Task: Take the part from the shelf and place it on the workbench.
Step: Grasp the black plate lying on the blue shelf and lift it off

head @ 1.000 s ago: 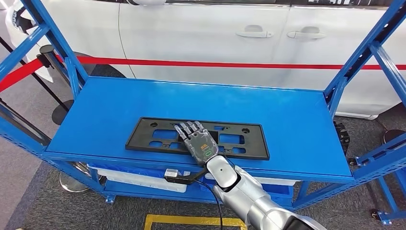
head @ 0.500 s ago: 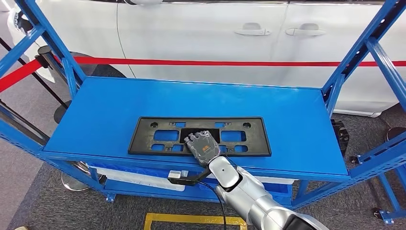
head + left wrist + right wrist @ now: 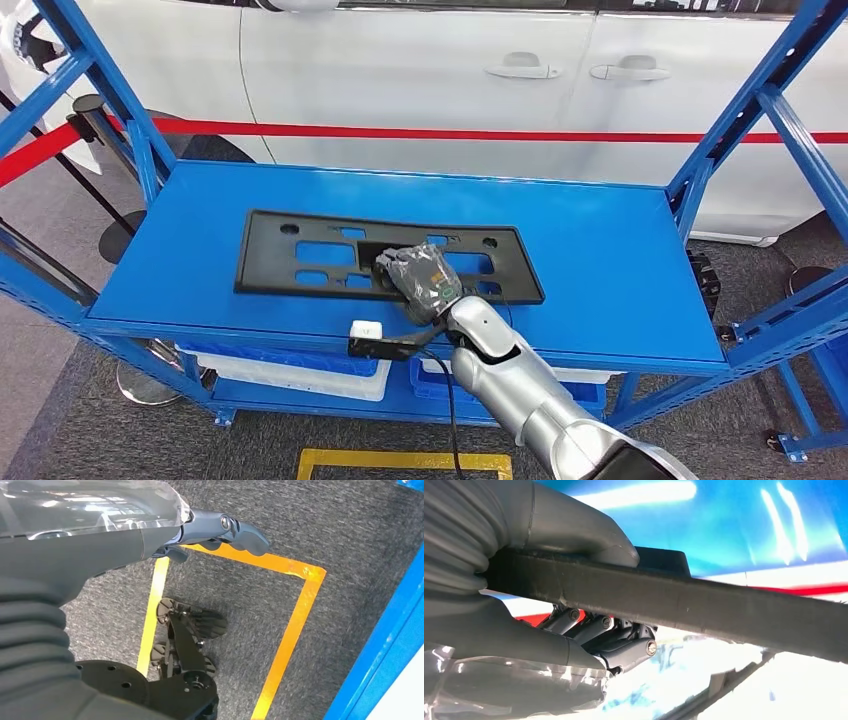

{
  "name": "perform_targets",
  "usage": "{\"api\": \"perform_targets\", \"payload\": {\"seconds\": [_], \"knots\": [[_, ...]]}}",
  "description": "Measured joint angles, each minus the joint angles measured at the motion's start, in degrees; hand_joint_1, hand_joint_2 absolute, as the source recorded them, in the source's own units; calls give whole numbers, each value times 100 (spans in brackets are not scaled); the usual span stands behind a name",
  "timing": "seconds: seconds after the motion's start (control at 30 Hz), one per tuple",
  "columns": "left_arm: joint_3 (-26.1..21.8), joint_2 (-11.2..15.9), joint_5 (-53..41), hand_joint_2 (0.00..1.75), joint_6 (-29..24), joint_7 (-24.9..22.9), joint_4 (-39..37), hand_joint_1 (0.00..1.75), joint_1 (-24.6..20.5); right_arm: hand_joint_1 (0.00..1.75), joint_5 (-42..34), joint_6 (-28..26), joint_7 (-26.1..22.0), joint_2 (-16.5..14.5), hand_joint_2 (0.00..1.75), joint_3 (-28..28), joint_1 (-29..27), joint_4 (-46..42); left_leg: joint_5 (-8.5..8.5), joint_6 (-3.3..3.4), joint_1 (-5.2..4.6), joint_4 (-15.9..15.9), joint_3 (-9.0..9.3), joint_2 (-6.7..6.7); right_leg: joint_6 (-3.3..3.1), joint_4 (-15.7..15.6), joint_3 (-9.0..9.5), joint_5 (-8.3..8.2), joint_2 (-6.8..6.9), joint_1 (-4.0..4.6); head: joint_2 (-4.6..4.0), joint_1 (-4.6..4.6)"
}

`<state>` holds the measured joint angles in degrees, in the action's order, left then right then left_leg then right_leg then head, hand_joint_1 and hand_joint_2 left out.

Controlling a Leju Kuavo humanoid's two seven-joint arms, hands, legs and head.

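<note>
A flat black plastic part point(image 3: 300, 260), a long frame with several cut-outs, is over the blue shelf top point(image 3: 600, 250), tilted with its near edge raised. My right hand point(image 3: 420, 282) grips its near edge at the middle, fingers curled over the top. In the right wrist view the thumb point(image 3: 579, 527) lies on one side of the part's edge point(image 3: 704, 605) and the fingers point(image 3: 619, 640) on the other. My left hand point(image 3: 220, 530) hangs over the floor, fingers open, holding nothing.
Blue uprights point(image 3: 750, 110) flank the shelf. A white car point(image 3: 450, 70) and a red barrier tape point(image 3: 400, 131) stand behind. Blue and white bins point(image 3: 300, 372) sit on the lower level. Yellow tape point(image 3: 295, 625) marks the grey carpet.
My right hand closed its fingers over the part's near edge and lifted it. The part has shifted left and tilted. The camera has moved slightly.
</note>
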<state>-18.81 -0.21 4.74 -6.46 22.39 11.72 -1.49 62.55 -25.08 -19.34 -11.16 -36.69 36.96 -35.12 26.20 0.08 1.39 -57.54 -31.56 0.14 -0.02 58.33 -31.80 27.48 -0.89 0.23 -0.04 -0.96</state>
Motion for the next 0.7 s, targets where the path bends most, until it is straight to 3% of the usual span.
{"api": "perform_targets", "payload": {"seconds": [0.07, 0.13, 0.17, 0.2, 0.23, 0.3, 0.37, 0.47, 0.53, 0.63, 0.7], "knots": [[-28, -2, 5, 175, 42, 44, 0, 0, -3, 164, -460, 159, -276, 19, 175, 151, -37, -227, -28, 75, 10, 19, -11, 14, 47, 486, -207, 316, 22, -10, 0, 7], [-74, 1, 27, 175, 148, 107, 0, 0, 16, 164, -1450, 511, -938, 97, 175, 315, -151, -628, -37, 107, 1, 16, -35, 22, 73, 1271, -581, 700, 29, -16, 0, 11], [-103, 2, 44, 175, 219, 137, 0, 0, 32, 164, -2108, 786, -1301, 157, 175, 398, -220, -929, -39, 109, -7, 14, -39, 32, 76, 1529, -703, 776, 31, -18, 0, 11], [-133, 2, 61, 175, 297, 172, 0, 0, 42, 164, -2821, 1123, -1607, 231, 175, 484, -290, -1303, -39, 110, -16, 12, -38, 42, 68, 1581, -724, 738, 34, -17, 0, 11], [-163, 2, 79, 175, 378, 213, 0, 0, 46, 164, -3498, 1476, -1809, 309, 175, 565, -366, -1713, -40, 111, -28, 12, -35, 48, 46, 1398, -625, 600, 39, -11, 0, 11], [-222, -12, 98, 175, 537, 315, 0, 0, 35, 164, -4740, 2219, -1984, 509, 175, 723, -623, -2672, -48, 114, -56, 10, -38, 27, -63, 573, -197, 236, 51, 18, 0, 11], [-271, -34, 107, 175, 648, 408, 0, 0, 29, 164, -5788, 2966, -2027, 716, 175, 839, -956, -3716, -69, 90, -84, 0, -80, -15, -152, -20, 73, 32, 78, 49, 0, 18], [-342, -45, 107, 175, 739, 515, 0, 0, 38, 164, -7101, 4015, -2003, 882, 175, 993, -1246, -5092, -89, 10, -98, 2, -147, -25, -151, -127, 52, -32, 95, 29, 0, 39], [-375, -44, 83, 175, 778, 554, 0, 0, 36, 164, -7800, 4594, -1875, 931, 175, 1060, -1357, -5779, 29, -43, -106, -133, -207, -25, -158, -202, 76, -72, 106, -21, 0, 34], [-392, -44, 55, 175, 793, 556, 0, 0, 34, 164, -8192, 4905, -1746, 950, 175, 1077, -1409, -6154, 219, -75, -106, -386, -309, -26, -175, -236, 92, -87, 119, -43, 0, 19], [-392, -44, 55, 175, 793, 556, 0, 0, 34, 164, -8202, 4912, -1742, 950, 175, 1077, -1409, -6162, 223, -76, -106, -392, -312, -26, -175, -236, 92, -87, 119, -43, 0, 19]]}}
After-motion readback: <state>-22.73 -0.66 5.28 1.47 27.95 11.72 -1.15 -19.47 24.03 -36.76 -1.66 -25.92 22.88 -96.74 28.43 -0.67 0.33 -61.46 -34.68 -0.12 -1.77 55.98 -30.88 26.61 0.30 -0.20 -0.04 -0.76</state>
